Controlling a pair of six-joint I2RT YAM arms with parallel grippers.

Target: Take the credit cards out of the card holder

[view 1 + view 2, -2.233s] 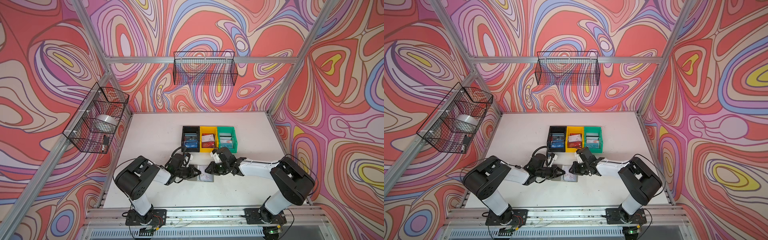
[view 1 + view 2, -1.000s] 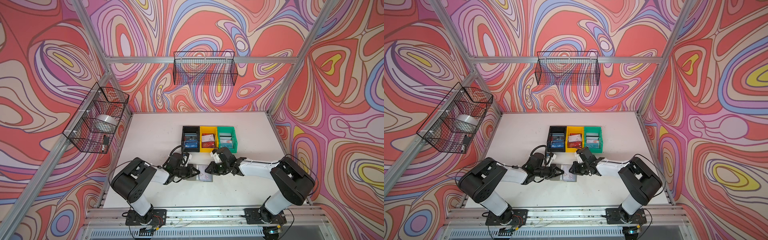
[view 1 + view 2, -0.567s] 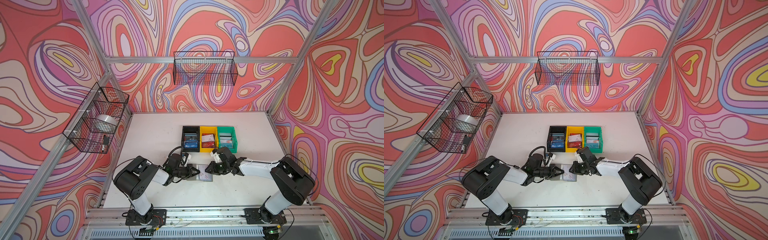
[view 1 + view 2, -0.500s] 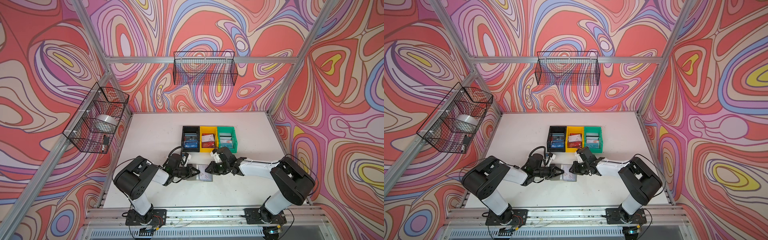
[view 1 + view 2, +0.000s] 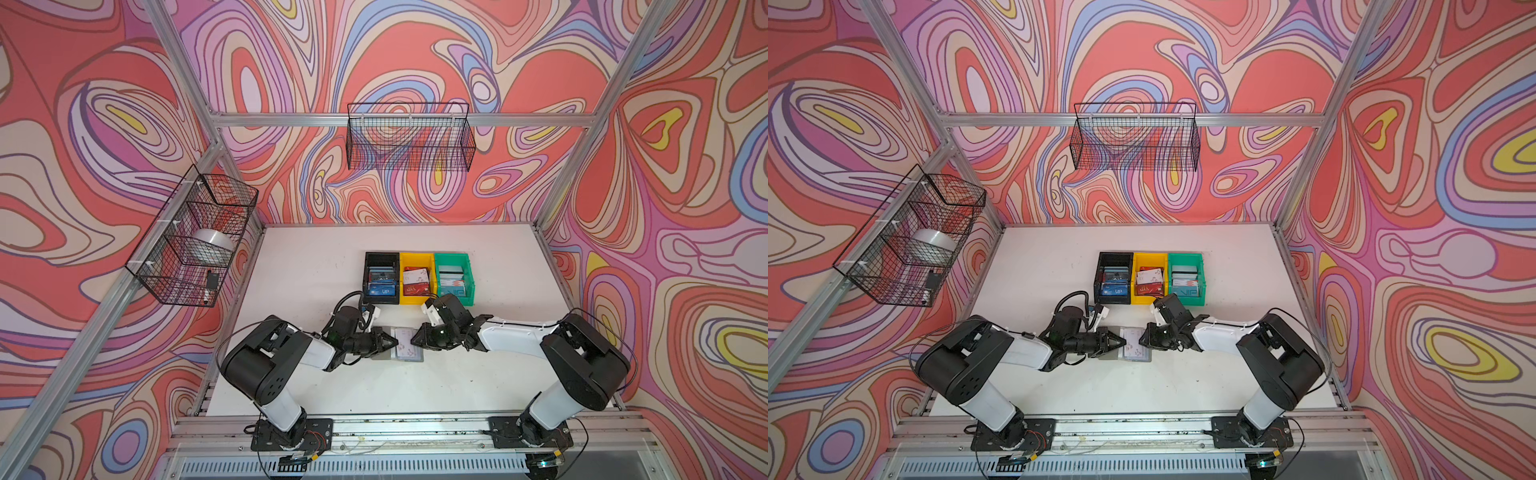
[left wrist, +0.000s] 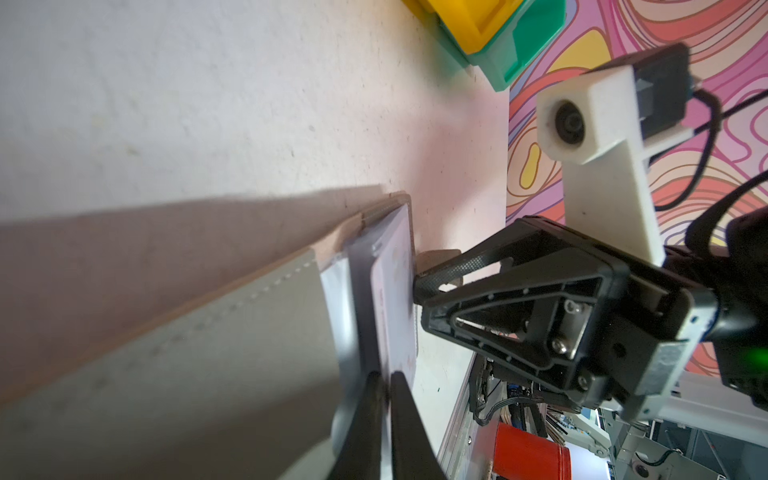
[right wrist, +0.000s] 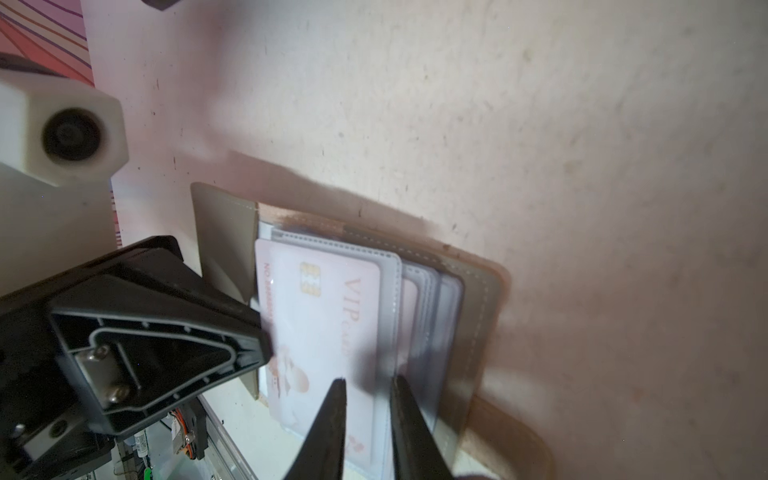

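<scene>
An open grey card holder (image 5: 384, 355) lies on the white bench (image 5: 307, 266), showing a white card (image 5: 407, 348). The left end effector (image 5: 395, 341) reaches it from 9 o'clock and the right end effector (image 5: 413, 340) from 3 o'clock. Three bins (image 5: 417, 254) stand at 12 o'clock.

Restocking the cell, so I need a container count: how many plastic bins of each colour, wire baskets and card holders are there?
Black bin: 1
Yellow bin: 1
Green bin: 1
Wire baskets: 2
Card holder: 1
Total: 6

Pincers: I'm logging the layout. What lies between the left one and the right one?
The open card holder, a white credit card in its sleeve, between left pincer and right pincer; both top views show it.
</scene>
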